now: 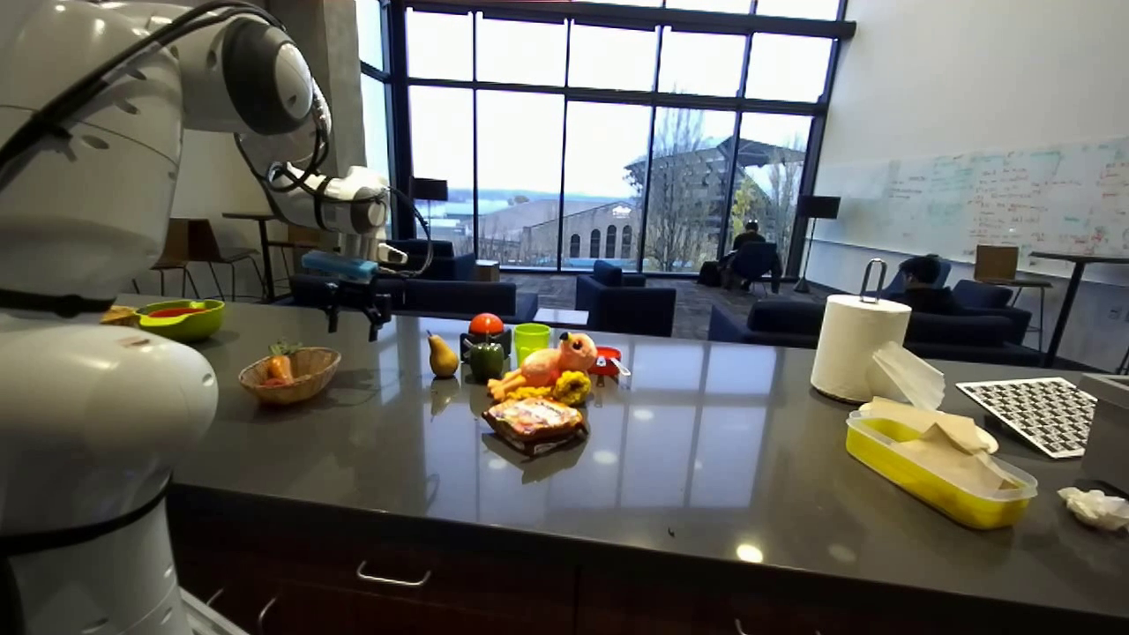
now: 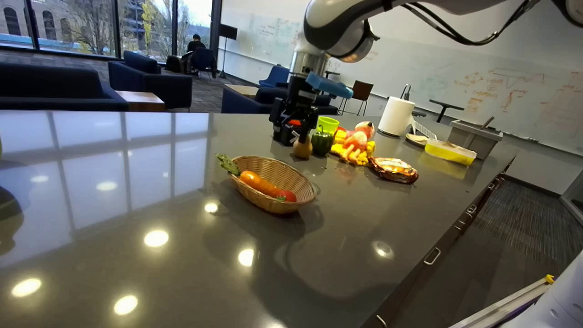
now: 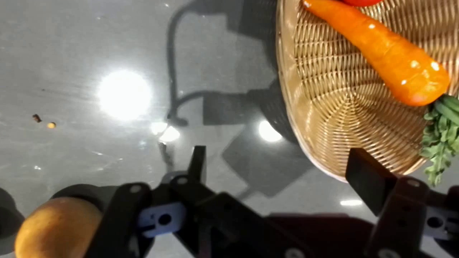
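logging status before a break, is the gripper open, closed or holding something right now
Gripper: open, holding nothing.

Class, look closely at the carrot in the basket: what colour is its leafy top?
Green; the leafy top shows best in the wrist view.

Basket (image 2: 291, 176), pear (image 1: 444, 357), pepper (image 2: 322, 142) on grey counter (image 1: 688, 476).

Passable: between basket (image 3: 333, 118) and pear (image 1: 443, 358) | Obstacle: pepper (image 1: 486, 362) (just beside pear)
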Tool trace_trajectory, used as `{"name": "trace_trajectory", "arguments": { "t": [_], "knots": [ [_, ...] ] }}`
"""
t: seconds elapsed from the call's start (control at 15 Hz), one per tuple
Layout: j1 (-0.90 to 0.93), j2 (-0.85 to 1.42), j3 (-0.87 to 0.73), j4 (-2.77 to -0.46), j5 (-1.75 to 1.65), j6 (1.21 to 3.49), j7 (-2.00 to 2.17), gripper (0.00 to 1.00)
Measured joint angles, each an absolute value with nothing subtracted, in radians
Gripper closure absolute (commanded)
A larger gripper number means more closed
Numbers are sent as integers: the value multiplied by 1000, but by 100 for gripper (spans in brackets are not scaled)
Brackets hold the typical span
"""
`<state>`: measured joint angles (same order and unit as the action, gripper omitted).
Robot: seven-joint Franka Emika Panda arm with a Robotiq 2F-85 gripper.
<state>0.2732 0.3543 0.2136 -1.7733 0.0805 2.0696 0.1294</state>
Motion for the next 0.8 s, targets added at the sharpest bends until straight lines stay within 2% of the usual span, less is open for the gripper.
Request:
{"name": "trace_trajectory", "arguments": {
  "t": [0.8],
  "knots": [
    [277,304,279,-1895,82,2215,-134,0]
  ]
}}
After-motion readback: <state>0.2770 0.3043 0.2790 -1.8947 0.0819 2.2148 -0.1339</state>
